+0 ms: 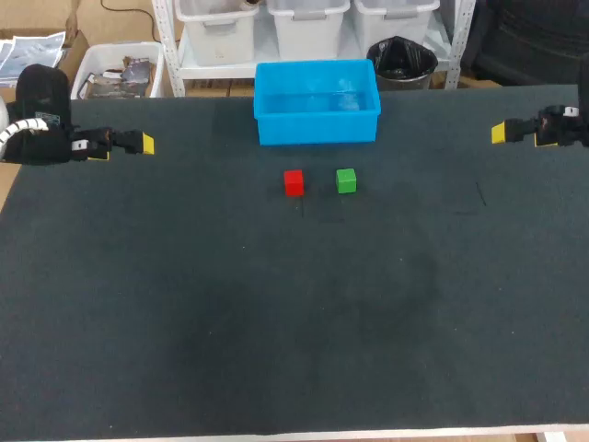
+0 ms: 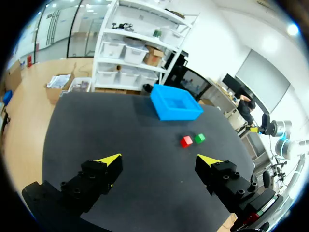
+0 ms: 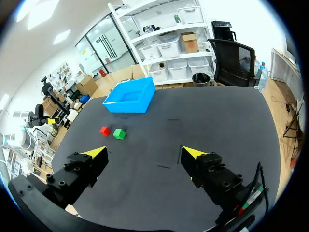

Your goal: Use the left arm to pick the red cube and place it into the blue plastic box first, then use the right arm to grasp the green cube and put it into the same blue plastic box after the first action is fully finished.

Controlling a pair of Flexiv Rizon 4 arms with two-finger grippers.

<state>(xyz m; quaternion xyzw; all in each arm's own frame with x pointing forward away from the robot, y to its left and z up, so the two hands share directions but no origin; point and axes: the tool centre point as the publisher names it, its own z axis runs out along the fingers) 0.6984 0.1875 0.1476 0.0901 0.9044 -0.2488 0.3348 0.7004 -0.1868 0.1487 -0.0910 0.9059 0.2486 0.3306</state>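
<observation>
Our left gripper (image 2: 159,159) and right gripper (image 3: 145,152) gape wide near the table's (image 1: 276,322) far corners. Step 1 awaits: we must reach left for the red cube (image 1: 294,182), beside the green cube (image 1: 346,180), before the far-edge box (image 1: 317,129).

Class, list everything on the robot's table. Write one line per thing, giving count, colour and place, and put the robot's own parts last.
box: 1, blue, far middle of the table, nothing seen inside
red cube: 1, red, just in front of the box, beside the green cube on the left arm's side, apart from it
green cube: 1, green, just in front of the box
table: 1, black, under everything
left gripper: 1, black with yellow tips, open, over the table's far left edge
right gripper: 1, black with yellow tips, open, over the table's far right edge
</observation>
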